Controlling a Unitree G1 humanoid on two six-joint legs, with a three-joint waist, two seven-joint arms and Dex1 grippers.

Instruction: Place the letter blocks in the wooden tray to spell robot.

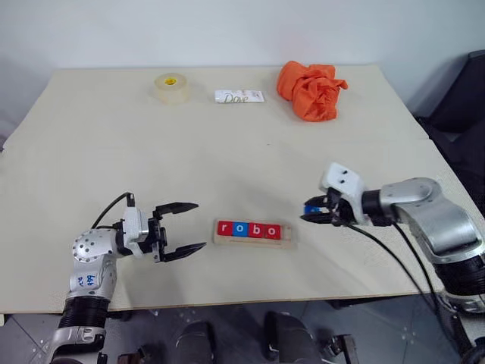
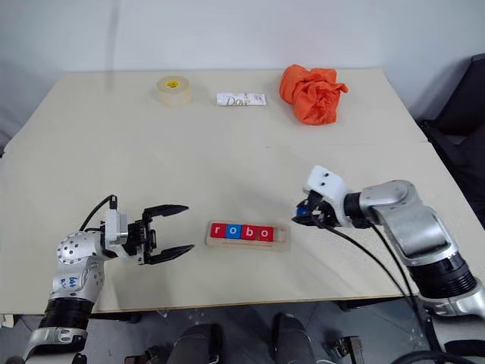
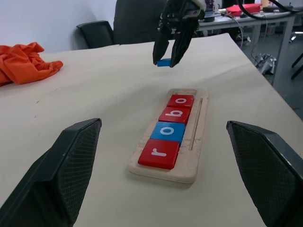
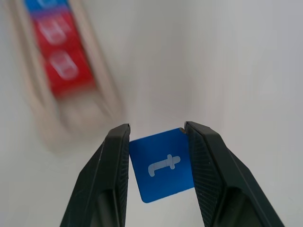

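The wooden tray (image 1: 254,242) lies near the table's front edge and holds letter blocks (image 3: 170,127) reading r, o, b, o: red, blue, red, red. Its right end slot is bare. My right gripper (image 1: 312,213) hangs just right of the tray, above the table, shut on a blue t block (image 4: 163,164). From the left wrist that block (image 3: 164,62) shows pinched between the right fingers above the tray's far end. My left gripper (image 1: 189,226) is open, left of the tray, pointing at it with nothing between its fingers.
At the back of the table sit a tape roll (image 1: 171,86), a white Dove packet (image 1: 239,96) and a crumpled orange cloth (image 1: 311,89). A dark chair (image 1: 464,98) stands off the table's right side.
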